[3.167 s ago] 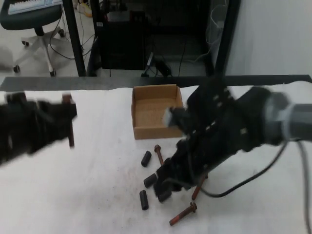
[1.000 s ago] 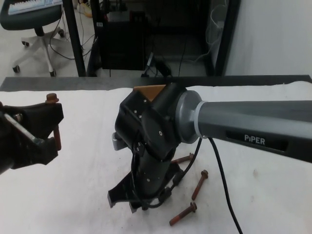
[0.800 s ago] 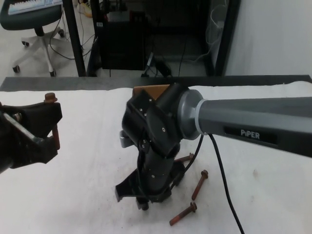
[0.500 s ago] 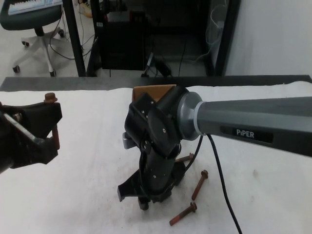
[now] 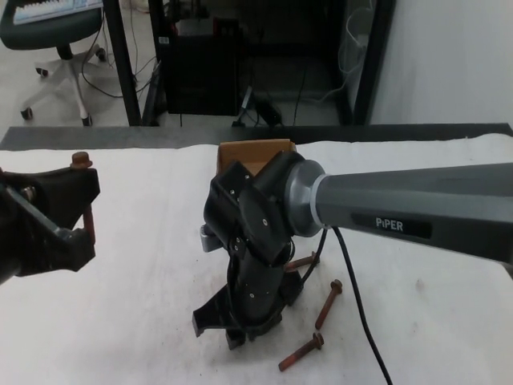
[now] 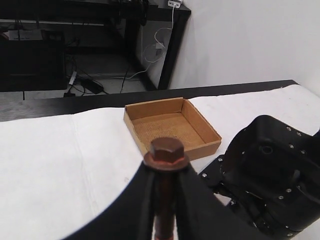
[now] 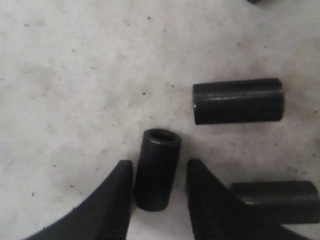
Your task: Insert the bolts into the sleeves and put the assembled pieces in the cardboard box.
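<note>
High view: the left fingers point(image 5: 70, 191) are well out to the left of the box point(image 5: 255, 149). They are closed on a bolt point(image 5: 82, 186) held upright, head on top. The right fingers point(image 5: 218, 316) are down at the desk point(image 5: 136, 321), on the near side of the box. Three loose bolts point(image 5: 327, 303) lie near them, to their right, which makes four bolts and one box.

Left wrist view: the bolt point(image 6: 166, 150) is clamped by its shank between the fingers, with its hex head above them and the box point(image 6: 205, 146) beyond it.

Right wrist view: the right fingers point(image 7: 120, 192) are open and straddle one lying sleeve point(image 7: 157, 170), with a thin gap showing on at least one side. Two more sleeves point(image 7: 238, 101) lie close by, one of them just beside a finger. That makes three sleeves for certain; a dark scrap at the picture's edge may be a fourth, I cannot tell.

The step in hand looks like picking up this sleeve. It probably goes best if the fingers close squarely on the sleeve's middle, keeping the open bore clear and not nudging the neighbouring sleeve. After lifting, the bore would need lining up with the bolt's shank before sliding it on.
</note>
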Robot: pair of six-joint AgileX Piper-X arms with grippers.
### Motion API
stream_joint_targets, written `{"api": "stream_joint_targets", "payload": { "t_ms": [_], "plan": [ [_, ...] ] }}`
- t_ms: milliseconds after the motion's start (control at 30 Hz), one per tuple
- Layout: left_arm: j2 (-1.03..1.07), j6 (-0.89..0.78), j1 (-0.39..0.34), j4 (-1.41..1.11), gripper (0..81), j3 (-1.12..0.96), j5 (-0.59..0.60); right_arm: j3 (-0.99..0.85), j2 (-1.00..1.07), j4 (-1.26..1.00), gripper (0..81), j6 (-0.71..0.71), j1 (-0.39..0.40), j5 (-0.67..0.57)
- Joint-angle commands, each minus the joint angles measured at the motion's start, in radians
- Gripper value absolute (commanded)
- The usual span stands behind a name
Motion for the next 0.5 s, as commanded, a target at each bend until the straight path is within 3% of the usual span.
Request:
{"api": "stream_joint_targets", "payload": {
  "t_ms": [0, 67, 333, 467],
  "plan": [
    [-0.012, 0.010, 0.003, 0.015, 0.2, -0.003, -0.007, 0.003, 0.023, 0.000, 21.4, -0.025, 0.002, -0.008],
    [-0.012, 0.010, 0.003, 0.022, 0.2, -0.003, -0.007, 0.003, 0.020, 0.004, 1.6, -0.080, 0.002, -0.012],
    [-0.012, 0.010, 0.003, 0.019, 0.2, -0.045, -0.007, 0.003, -0.074, 0.052, 0.8, -0.197, 0.002, -0.143],
    [-0.012, -0.010, 0.003, -0.013, 0.2, -0.076, 0.005, 0.007, -0.201, 0.010, 0.8, -0.256, 0.002, -0.146]
  ]
}}
